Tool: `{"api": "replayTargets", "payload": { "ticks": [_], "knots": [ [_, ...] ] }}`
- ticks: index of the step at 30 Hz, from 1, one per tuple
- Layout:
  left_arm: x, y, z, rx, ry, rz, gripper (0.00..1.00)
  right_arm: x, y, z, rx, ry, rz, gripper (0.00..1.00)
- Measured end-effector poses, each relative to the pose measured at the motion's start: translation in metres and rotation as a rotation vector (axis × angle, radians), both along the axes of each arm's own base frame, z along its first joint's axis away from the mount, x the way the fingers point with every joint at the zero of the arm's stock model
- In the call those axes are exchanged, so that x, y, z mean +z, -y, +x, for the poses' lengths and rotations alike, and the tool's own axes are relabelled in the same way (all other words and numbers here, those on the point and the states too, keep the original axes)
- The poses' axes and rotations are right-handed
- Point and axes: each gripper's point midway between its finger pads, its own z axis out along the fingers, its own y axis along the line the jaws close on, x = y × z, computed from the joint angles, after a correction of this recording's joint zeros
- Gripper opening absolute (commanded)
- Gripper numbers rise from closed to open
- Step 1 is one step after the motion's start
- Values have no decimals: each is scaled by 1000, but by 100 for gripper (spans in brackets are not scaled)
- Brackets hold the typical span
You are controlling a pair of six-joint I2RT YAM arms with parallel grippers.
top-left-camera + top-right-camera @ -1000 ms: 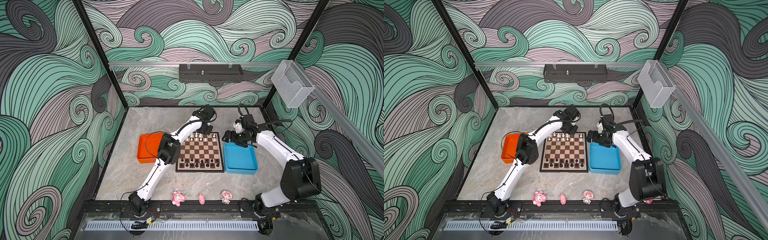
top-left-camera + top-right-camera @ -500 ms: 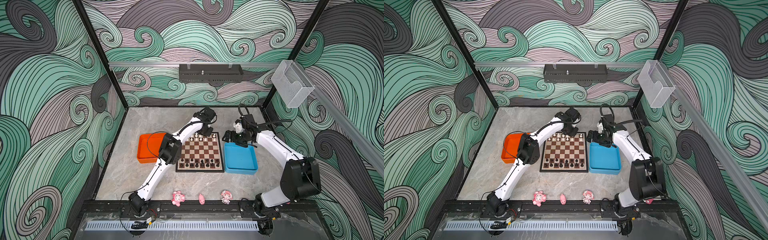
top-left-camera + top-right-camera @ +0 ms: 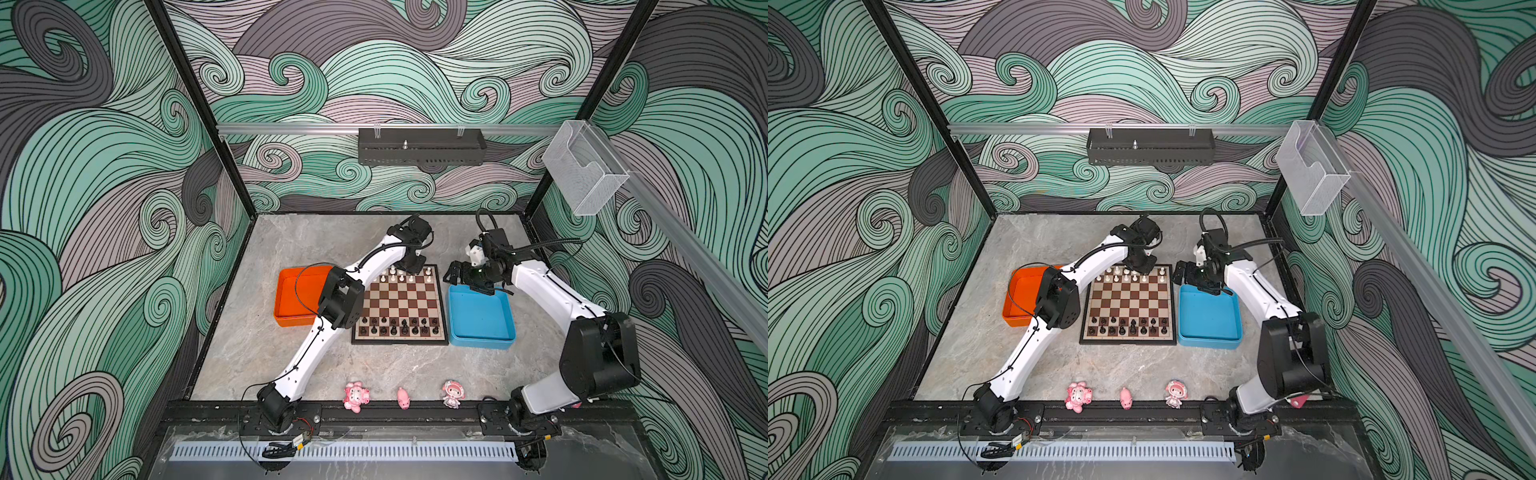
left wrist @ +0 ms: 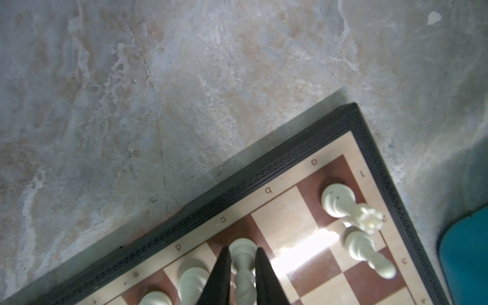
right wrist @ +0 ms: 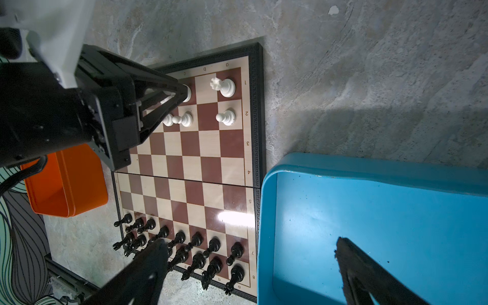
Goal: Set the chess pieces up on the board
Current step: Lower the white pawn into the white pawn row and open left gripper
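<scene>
Flanking a white chess piece [image 4: 242,247] on square c1 of the board [image 4: 369,148], my left gripper [image 4: 241,253] sets one finger on each side of it; I cannot tell whether they press it. More white pieces [image 4: 338,200] stand just beside. My right gripper [image 5: 252,241] hangs wide apart and empty at the blue tray [image 5: 369,169] corner, black chess pieces [image 5: 196,253] well away.
</scene>
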Motion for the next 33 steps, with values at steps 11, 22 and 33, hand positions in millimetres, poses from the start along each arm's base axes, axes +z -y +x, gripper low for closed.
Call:
{"api": "replayTargets", "payload": {
  "ticks": [11,22,33],
  "knots": [
    [1,0,1,-2,2,-2,37,0,0,0,1,-1,2,99],
    [5,3,3,-3,15,-14,39,0,-1,0,2,-2,6,99],
    [19,8,2,-11,37,-33,39,0,-1,0,2,-2,6,99]
  ]
}}
